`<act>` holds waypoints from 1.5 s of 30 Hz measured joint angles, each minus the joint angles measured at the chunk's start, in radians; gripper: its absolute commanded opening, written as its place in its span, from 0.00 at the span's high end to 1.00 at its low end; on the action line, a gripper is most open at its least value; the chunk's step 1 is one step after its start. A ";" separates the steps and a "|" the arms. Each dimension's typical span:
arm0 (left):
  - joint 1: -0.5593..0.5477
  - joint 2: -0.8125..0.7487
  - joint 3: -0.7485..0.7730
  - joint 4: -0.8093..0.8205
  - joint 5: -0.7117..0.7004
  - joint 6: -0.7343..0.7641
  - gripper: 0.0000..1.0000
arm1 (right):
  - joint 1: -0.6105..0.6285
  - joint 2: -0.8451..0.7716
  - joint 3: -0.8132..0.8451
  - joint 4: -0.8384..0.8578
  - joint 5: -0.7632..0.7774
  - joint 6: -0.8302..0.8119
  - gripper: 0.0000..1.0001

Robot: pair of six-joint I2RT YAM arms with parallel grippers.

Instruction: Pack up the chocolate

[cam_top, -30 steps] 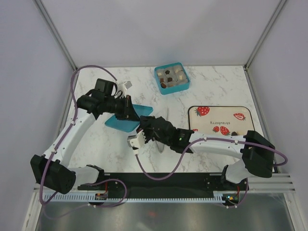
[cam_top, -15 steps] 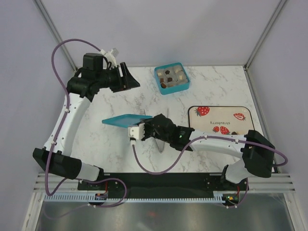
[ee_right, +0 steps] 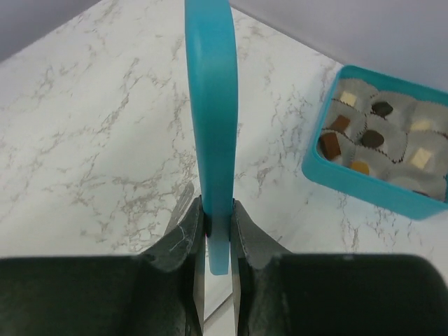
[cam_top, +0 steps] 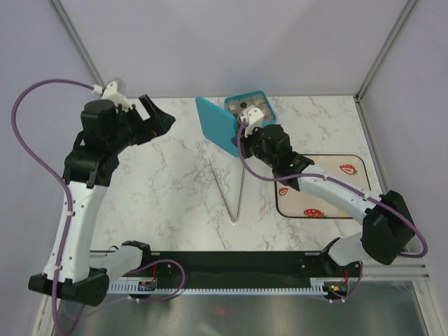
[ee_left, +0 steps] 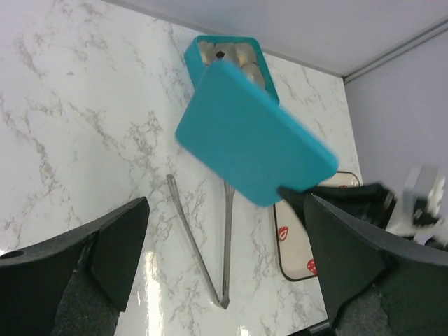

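The chocolate [ee_right: 367, 136] is several small dark, tan and whitish pieces in the grey cups of the open teal box [ee_right: 364, 183] at the back of the table [cam_top: 250, 112]. My right gripper [ee_right: 218, 210] is shut on the lower edge of the teal lid [ee_right: 210, 105] [cam_top: 217, 126], holding it on edge just left of the box. My left gripper [cam_top: 157, 119] hangs open and empty above the table's back left. In the left wrist view the lid [ee_left: 252, 136] hides most of the box [ee_left: 192, 52].
Metal tongs [cam_top: 231, 189] lie in a V on the marble in the middle of the table. A strawberry-print tray [cam_top: 336, 203] sits at the right, partly under my right arm. Side walls and frame posts close in the table on both sides.
My left gripper opened, let go of the lid and swung up to the back left. My right arm carried the lid from mid-table to beside the box, turning it on edge.
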 measured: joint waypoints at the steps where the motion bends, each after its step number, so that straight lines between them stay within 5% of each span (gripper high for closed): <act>1: 0.000 -0.039 -0.048 0.002 -0.008 0.000 0.00 | -0.038 0.000 0.000 0.004 -0.014 0.059 1.00; 7: 0.000 -0.209 -0.382 0.066 0.055 0.000 0.00 | -0.162 0.080 0.081 0.053 -0.055 0.347 1.00; 15: 0.000 -0.238 -0.671 0.113 0.208 0.018 0.00 | -0.216 0.239 0.158 0.180 -0.017 0.648 1.00; 32: -0.003 -0.349 -0.803 0.149 0.265 0.122 0.00 | -0.340 0.367 0.193 0.369 0.128 1.006 1.00; 45: -0.013 -0.367 -0.809 0.154 0.273 0.125 0.00 | -0.376 0.630 0.277 0.512 0.127 1.283 1.00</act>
